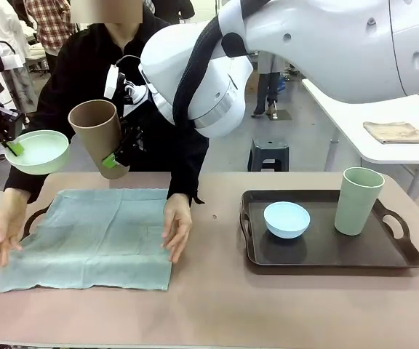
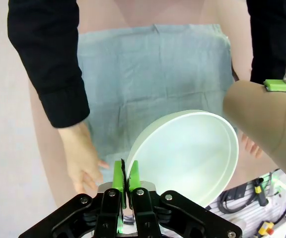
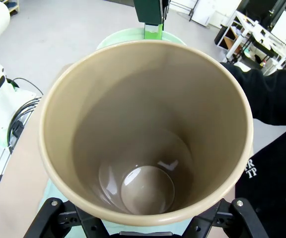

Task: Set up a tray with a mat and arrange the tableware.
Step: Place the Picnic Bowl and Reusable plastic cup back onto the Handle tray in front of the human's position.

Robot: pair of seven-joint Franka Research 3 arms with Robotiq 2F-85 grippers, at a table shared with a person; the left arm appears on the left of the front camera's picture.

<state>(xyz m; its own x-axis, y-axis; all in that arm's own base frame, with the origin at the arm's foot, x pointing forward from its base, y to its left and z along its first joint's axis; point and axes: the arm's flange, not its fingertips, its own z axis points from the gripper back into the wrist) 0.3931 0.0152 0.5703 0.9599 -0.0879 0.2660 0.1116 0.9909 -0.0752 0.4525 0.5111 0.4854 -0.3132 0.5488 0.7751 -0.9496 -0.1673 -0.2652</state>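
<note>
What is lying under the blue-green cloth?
A dark curved handle pokes out at the left edge of the cloth, like those on the dark tray at right. Everything else beneath is covered.

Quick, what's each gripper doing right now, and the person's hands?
Left gripper: jaws shut on the green bowl's rim.
Right gripper: holding the brown cup.
Person's hands: open, at the cloth's edges, holding nothing.

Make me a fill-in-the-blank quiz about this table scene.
The left gripper is shut on the ____ of the pale green bowl.
The right gripper holds the tan-brown cup, which is ____ inside.
The light blue bowl and pale green cup stand on the dark ____.
Missing: rim; empty; tray.
</note>
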